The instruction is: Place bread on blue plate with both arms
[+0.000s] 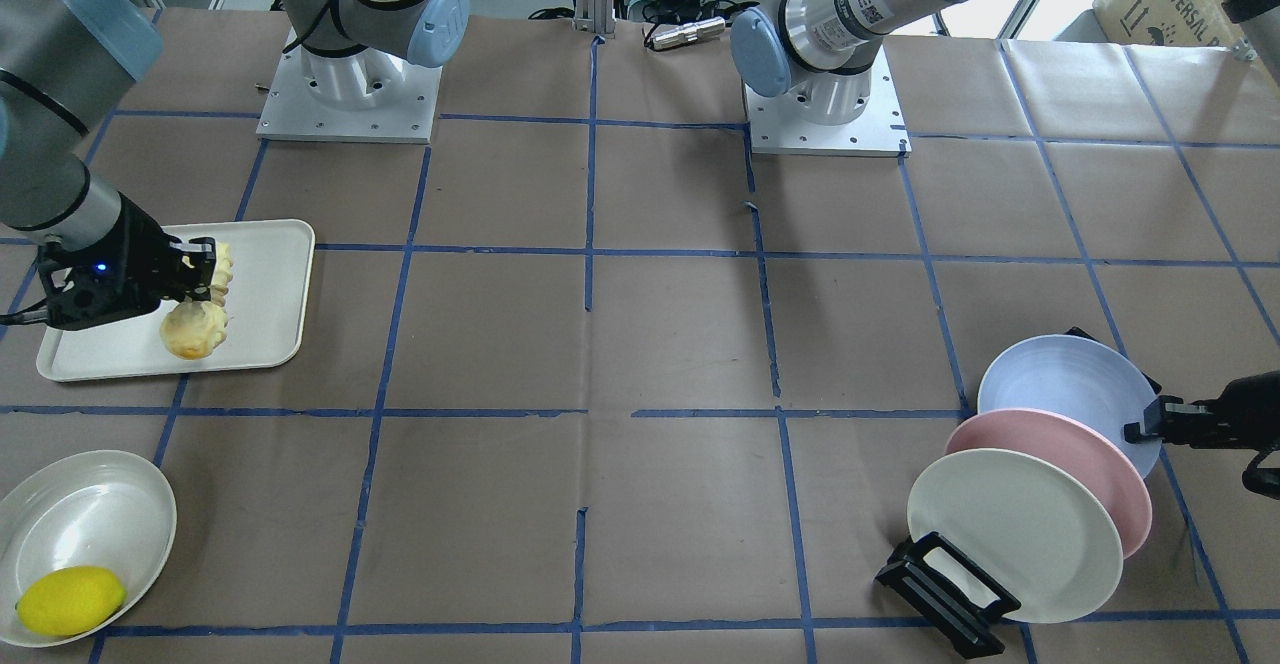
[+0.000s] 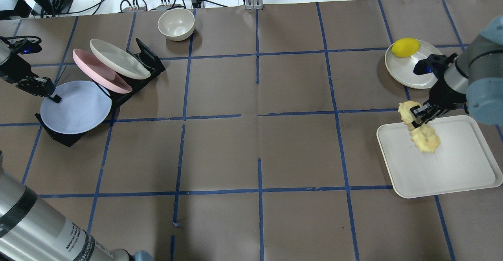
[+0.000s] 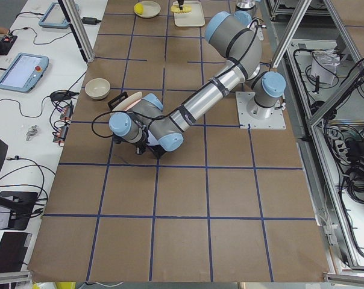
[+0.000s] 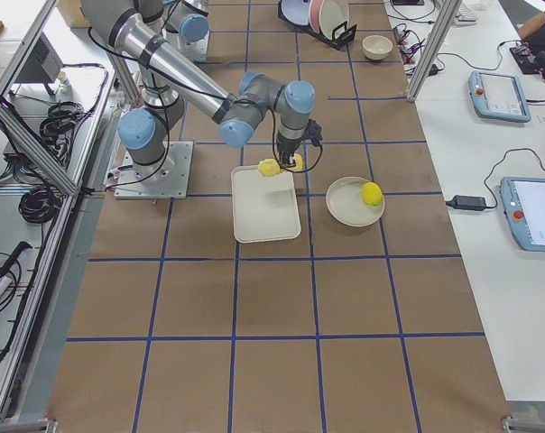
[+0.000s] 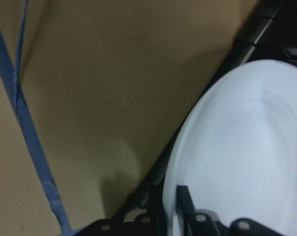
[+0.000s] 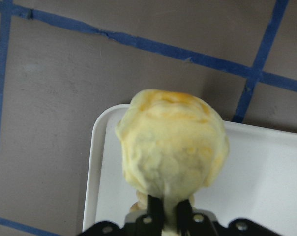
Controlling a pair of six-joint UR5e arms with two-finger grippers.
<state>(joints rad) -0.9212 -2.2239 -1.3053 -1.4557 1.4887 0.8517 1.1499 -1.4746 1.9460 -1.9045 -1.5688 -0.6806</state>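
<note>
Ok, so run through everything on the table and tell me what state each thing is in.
Bread, held over the corner of the tray in the jaws of the right gripper.
Blue plate, leaning in the rack, rim between the jaws of the left gripper.
Pink plate, leaning in the rack.
White plate, leaning in the rack.
Lemon, lying in a dish.
Bowl, upright.
</note>
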